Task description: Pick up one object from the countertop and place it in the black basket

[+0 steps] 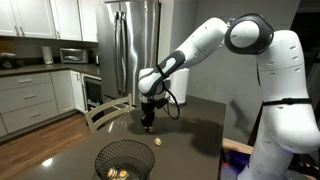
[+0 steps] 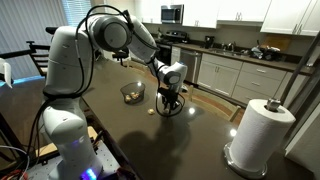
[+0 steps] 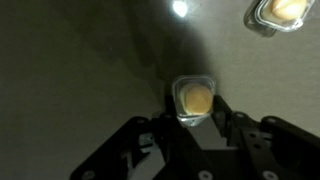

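Tool (image 3: 196,113) straddles object (image 3: 194,99) on countertop (image 3: 80,70), can't tell if gripping; 2nd lump (image 3: 282,9) cut off top-right.

Black claw (image 3: 196,108) on a white arm (image 1: 215,40); between its fingers a tan-yellow object (image 3: 195,98) in a pale cup. Below it a dark grey, glossy tabletop (image 1: 200,122); near it the black basket (image 1: 125,160) of thin mesh, with tan lumps (image 1: 118,174) inside

Looking in on a home kitchen: showing a tall stainless-steel refrigerator (image 1: 135,45), white base cabinets (image 1: 30,100), a small silver countertop oven (image 1: 73,56) and a white paper-towel roll (image 2: 262,128).
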Tool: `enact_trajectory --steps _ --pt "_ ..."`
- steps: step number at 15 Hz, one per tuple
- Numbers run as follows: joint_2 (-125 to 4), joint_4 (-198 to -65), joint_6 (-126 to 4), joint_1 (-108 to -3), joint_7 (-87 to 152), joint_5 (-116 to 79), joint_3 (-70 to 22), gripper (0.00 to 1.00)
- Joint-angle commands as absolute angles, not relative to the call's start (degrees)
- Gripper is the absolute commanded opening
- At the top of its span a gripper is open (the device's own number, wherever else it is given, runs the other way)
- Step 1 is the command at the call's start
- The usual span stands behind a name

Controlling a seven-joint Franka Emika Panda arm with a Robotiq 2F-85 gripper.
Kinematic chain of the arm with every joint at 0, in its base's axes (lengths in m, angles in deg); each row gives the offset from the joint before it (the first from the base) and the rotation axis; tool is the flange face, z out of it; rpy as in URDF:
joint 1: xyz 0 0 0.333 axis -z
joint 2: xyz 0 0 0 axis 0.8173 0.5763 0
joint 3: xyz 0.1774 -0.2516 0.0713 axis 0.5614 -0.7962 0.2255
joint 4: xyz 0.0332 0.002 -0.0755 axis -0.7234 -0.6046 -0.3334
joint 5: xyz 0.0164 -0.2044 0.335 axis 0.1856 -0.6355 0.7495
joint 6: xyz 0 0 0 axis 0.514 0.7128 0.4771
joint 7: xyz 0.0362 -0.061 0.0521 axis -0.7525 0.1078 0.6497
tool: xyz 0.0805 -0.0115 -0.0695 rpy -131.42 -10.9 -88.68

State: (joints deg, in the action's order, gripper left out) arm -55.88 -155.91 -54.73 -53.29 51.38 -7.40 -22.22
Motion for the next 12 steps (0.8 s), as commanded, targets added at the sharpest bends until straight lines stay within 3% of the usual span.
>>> enact_trajectory --steps 1,5,12 --pt "-55.79 -154.84 -53.48 -52.65 48.26 -9.17 -21.57 0.12" --pt "-56.75 -155.08 -52.41 -53.14 45.96 -9.9 -21.74 0.04" --pt "-60.99 -155.6 -46.74 -55.23 40.38 -13.93 -21.23 0.06"
